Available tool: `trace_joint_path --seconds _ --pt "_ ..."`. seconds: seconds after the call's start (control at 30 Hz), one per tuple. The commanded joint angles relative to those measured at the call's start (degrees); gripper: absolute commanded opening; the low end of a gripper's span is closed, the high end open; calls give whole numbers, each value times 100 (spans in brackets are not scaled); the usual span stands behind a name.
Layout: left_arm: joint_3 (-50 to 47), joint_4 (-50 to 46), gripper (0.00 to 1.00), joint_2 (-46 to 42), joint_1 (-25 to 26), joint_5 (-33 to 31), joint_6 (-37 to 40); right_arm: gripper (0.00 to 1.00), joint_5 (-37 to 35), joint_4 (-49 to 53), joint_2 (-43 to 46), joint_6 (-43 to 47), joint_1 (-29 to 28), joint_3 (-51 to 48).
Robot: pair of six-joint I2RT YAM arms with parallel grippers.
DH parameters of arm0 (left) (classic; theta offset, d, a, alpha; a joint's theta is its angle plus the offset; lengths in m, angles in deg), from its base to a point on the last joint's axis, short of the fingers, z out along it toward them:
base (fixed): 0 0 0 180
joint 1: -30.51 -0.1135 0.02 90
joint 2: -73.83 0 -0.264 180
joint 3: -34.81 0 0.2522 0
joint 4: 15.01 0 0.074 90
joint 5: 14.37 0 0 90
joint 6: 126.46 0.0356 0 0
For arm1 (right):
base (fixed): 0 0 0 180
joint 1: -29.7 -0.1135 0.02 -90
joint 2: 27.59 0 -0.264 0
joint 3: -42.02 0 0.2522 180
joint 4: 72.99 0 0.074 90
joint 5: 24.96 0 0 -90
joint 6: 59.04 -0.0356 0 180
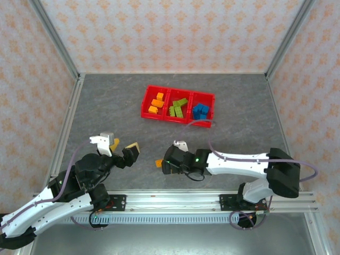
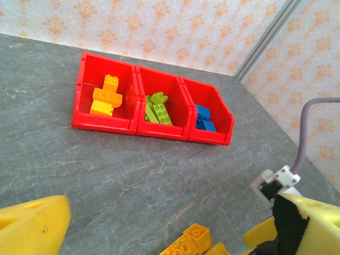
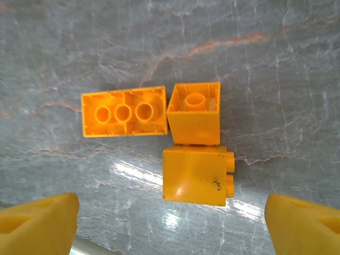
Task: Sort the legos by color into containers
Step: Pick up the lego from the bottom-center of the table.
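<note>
- Three orange bricks (image 3: pixel 194 175) lie clustered on the counter (image 3: pixel 276 64); the right wrist view exposes two hollow undersides, indistinct from above.
- Released and empty: right gripper (image 3: pixel 170 223), left gripper (image 2: pixel 164 226).

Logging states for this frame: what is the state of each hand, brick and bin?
Left hand: open, empty.
Right hand: open, empty.
Long orange brick: upside down, unsorted.
Small orange brick: hollow underside showing, unsorted.
Third orange brick: on its side, studs sideways.
Red bins: upright, each holding one color.
</note>
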Motion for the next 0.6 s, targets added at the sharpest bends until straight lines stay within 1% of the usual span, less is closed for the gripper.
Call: trace_joint_path --seconds 0.0,0.13,0.23,0.37,0.43,0.5,0.57 --pt "-40 49 99 2 3 -71 55 87 -73 94 -336 -27 -33 69" --pt "-43 39 99 -19 -4 -84 49 82 -174 240 -881 143 -33 274" --pt "-42 40 99 -25 1 -85 48 76 -242 256 -1158 230 -33 380" --pt "-44 36 99 -16 3 -87 47 65 -302 272 -1435 338 -38 532" --pt "-44 41 99 -24 2 -87 53 57 -315 307 -1517 388 -40 608" --pt "-38 40 99 -23 3 -83 45 46 -281 323 -1550 482 -33 678" --pt "-45 41 99 -24 0 -89 49 44 -294 405 -1541 539 -33 764"
